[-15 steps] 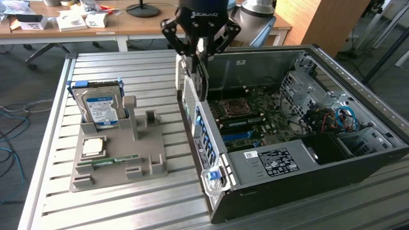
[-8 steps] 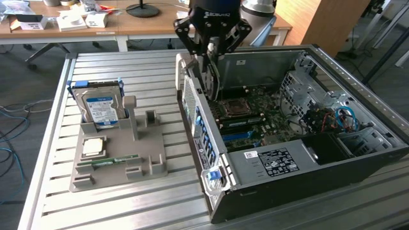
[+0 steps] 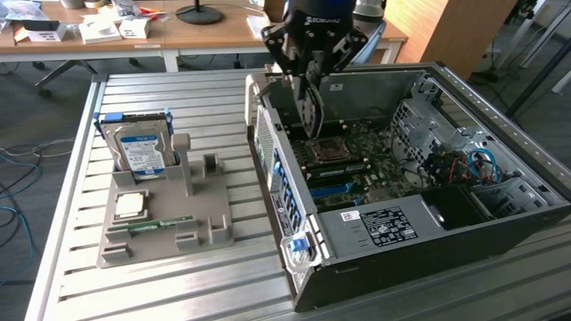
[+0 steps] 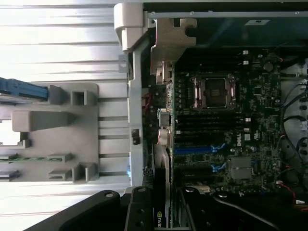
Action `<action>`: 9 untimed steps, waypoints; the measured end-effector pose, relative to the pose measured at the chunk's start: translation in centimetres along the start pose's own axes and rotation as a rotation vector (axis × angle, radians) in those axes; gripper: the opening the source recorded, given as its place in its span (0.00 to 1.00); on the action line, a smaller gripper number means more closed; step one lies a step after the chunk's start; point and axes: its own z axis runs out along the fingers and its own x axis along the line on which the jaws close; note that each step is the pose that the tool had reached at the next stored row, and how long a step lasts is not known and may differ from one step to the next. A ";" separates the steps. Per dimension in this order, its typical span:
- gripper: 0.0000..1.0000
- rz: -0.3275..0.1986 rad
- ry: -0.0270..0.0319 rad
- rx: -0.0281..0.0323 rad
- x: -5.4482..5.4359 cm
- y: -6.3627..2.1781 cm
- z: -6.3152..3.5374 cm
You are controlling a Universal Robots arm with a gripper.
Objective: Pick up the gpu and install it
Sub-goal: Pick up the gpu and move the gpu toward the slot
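My gripper (image 3: 312,79) hangs over the open computer case (image 3: 499,221), near its rear wall, and is shut on the gpu (image 3: 313,110). The gpu is a thin dark card held on edge, reaching down toward the motherboard (image 3: 357,160) beside the CPU socket (image 3: 327,150). In the wrist view the gpu (image 4: 161,192) runs edge-on from between my gripper (image 4: 163,211) fingers to its silver bracket (image 4: 169,43), which sits by the case's rear panel. Whether the card's lower edge touches the board is hidden.
A grey parts holder (image 3: 214,231) on the slatted metal table (image 3: 80,200) carries an upright hard drive (image 3: 143,150), a CPU chip (image 3: 131,204) and a green memory stick (image 3: 156,223). Cables and drive cages (image 3: 473,167) fill the case's far side. Cluttered desks (image 3: 178,33) stand behind.
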 end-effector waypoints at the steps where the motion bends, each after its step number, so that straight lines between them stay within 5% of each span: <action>1: 0.26 0.000 0.0000 -0.0001 -0.3 0.02 0.01; 9: 0.26 0.000 0.0001 -0.0010 -2.7 0.14 0.07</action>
